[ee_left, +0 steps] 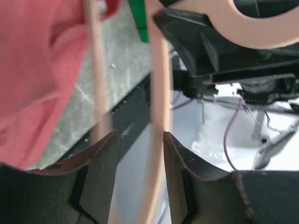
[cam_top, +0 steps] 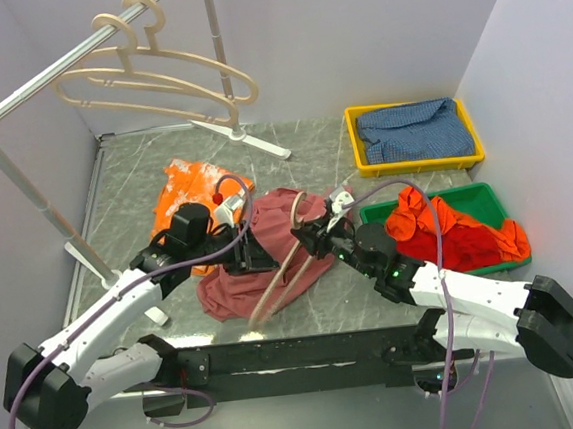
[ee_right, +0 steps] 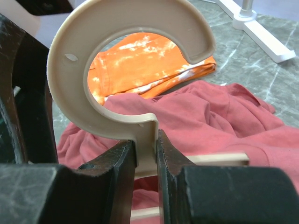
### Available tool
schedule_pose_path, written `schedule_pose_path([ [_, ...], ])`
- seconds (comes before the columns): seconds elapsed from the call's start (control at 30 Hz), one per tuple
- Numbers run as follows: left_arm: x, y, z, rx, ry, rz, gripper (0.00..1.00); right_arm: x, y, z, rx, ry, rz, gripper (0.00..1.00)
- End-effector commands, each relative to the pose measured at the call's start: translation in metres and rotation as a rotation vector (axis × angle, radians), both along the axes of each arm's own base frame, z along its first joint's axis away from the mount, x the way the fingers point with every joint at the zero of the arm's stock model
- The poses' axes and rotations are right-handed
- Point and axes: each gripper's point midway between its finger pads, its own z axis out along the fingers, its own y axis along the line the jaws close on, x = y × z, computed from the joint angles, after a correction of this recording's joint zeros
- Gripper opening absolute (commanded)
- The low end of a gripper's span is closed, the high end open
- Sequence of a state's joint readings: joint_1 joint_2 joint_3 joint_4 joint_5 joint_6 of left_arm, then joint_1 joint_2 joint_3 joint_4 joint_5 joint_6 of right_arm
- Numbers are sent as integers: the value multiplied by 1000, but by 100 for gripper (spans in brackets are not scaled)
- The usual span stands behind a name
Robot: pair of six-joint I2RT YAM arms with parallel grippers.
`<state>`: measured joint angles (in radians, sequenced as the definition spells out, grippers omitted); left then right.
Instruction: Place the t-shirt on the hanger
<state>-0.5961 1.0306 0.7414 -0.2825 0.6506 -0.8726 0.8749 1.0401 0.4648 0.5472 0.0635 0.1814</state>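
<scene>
At the middle of the table, your right gripper (ee_right: 146,149) is clamped tight on the neck of the hanger (ee_right: 67,88), just under the hook. It holds the hanger over the dusty-rose t-shirt (ee_right: 224,112), which lies crumpled on the tabletop (cam_top: 311,147) beside the orange cloth (cam_top: 189,188). Your left gripper (ee_left: 140,140) stands about half open, with one hanger arm passing beyond its fingertips; it grips nothing. None of the shirt looks threaded onto the hanger yet. Watch two risks. With only a narrow pinch at the neck, the hanger could pivot or slip if your left fingers nudge that arm. Closing the left jaws here would likely catch nothing.
</scene>
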Motion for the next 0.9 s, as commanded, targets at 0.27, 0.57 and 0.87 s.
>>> schedule_pose_path([
  [0.27, 58, 48, -36, 331, -84, 260, 47, -2, -13, 16, 70, -60, -49, 0],
  [0.57, 57, 26, -81, 526, -80, 235, 48, -3, -12, 23, 95, -70, -49, 0],
  [0.87, 56, -11, -94, 585, -110, 180, 50, -1, -12, 26, 96, -75, -71, 0],
])
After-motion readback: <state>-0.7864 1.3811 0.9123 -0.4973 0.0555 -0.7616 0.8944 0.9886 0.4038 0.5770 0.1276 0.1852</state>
